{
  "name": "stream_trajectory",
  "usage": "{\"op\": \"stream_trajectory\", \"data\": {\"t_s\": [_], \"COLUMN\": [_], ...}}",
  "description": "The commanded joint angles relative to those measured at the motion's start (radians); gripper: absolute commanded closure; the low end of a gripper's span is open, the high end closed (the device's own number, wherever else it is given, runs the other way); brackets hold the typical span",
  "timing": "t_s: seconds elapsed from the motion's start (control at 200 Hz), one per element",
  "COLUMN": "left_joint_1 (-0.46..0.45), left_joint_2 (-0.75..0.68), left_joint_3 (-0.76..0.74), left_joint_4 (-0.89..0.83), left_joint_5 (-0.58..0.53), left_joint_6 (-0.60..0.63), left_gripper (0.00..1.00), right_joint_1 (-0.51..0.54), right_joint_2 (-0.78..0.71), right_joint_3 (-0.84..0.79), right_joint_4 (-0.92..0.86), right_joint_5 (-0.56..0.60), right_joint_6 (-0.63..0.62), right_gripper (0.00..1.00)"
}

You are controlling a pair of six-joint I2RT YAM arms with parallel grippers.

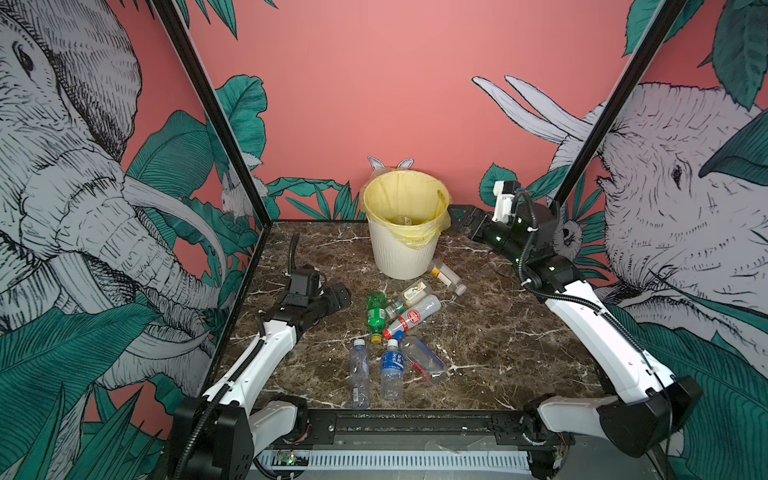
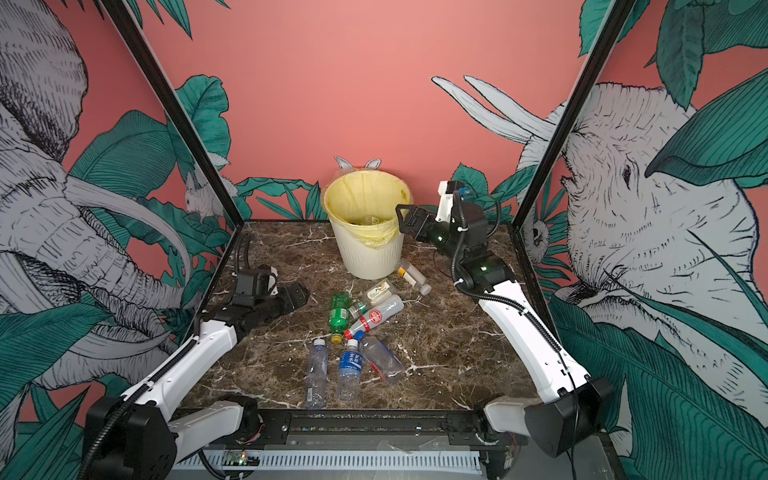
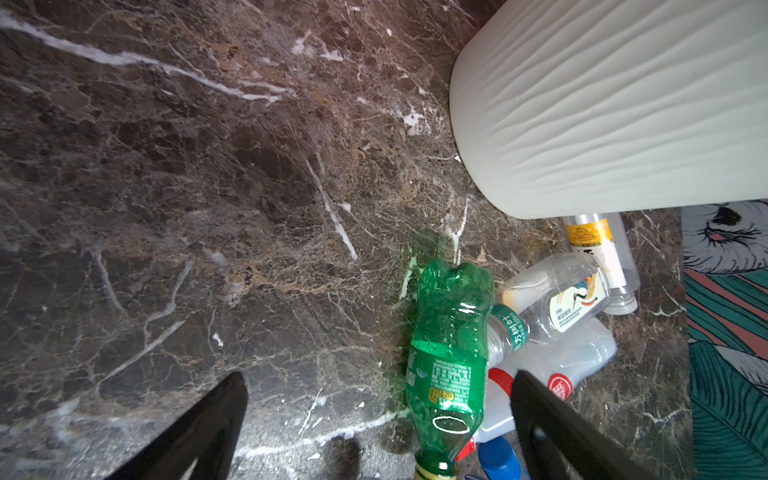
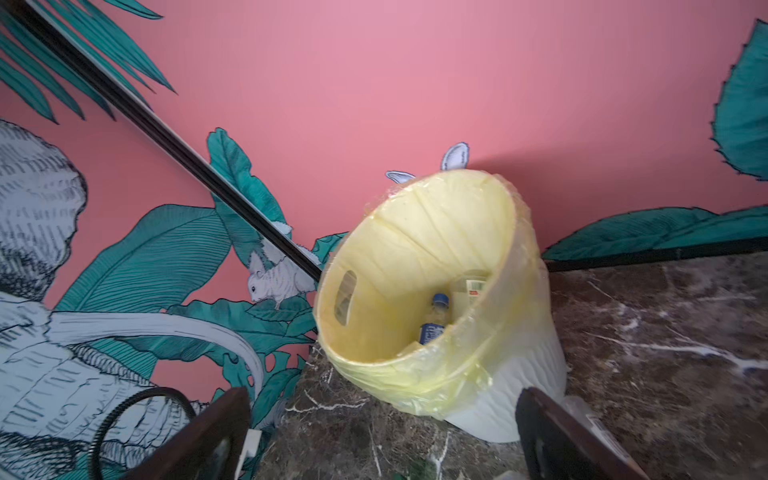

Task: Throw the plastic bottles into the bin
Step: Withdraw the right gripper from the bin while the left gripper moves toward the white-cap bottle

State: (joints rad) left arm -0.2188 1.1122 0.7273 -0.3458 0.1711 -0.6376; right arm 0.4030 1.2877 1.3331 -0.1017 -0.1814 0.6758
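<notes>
a dark marble table [image 1: 498, 332] fills the cell floor. at its far edge stands the bin [image 1: 401, 253], a ribbed cream bucket with a yellow bag folded over the rim. in the right wrist view a blue-capped bottle [image 4: 434, 320] lies at the bottom of the bag beside another labelled container. the right gripper [image 2: 409, 220] is raised just beside the bin's rim on its right side, its jaws spread wide with nothing between them. the left gripper [image 1: 336, 297] sits low at the left side of the table, also spread wide and empty; whether it touches the marble cannot be told. the remaining bottles lie in a loose pile in the middle of the table, in front of the bin. a green bottle [image 1: 376, 311] lies next to a red-label bottle [image 1: 415, 316] and a small white-label bottle [image 1: 415, 293]. nearer the front edge are a clear bottle [image 1: 359, 370], a blue-label bottle [image 1: 392, 365] and a crushed bottle [image 1: 424, 357]. a yellow-label bottle [image 1: 446, 276] lies against the foot of the bin.
</notes>
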Motion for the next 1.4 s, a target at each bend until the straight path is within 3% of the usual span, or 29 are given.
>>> {"op": "stream_trajectory", "data": {"t_s": [0.0,0.42,1.015,1.39], "left_joint_1": [0.005,0.006,0.006,-0.025], "left_joint_2": [-0.014,-0.007,0.019,0.005], "left_joint_3": [0.013,0.024,-0.01,-0.08], "left_joint_4": [-0.006,-0.037,-0.02,0.028], "left_joint_5": [0.014,0.037,0.063,0.128], "left_joint_6": [0.011,0.008,-0.008,-0.062], "left_gripper": [0.0,0.0,0.01,0.01], "right_joint_1": [-0.036,-0.041,-0.041,-0.041], "right_joint_2": [-0.025,-0.156,-0.109,-0.109], "right_joint_3": [-0.08,-0.272,-0.376,-0.428], "right_joint_4": [0.056,-0.04,-0.089,-0.079], "right_joint_5": [-0.003,0.042,0.008,0.006], "right_joint_6": [0.009,-0.142,-0.198,-0.17], "right_gripper": [0.01,0.01,0.01,0.01]}}
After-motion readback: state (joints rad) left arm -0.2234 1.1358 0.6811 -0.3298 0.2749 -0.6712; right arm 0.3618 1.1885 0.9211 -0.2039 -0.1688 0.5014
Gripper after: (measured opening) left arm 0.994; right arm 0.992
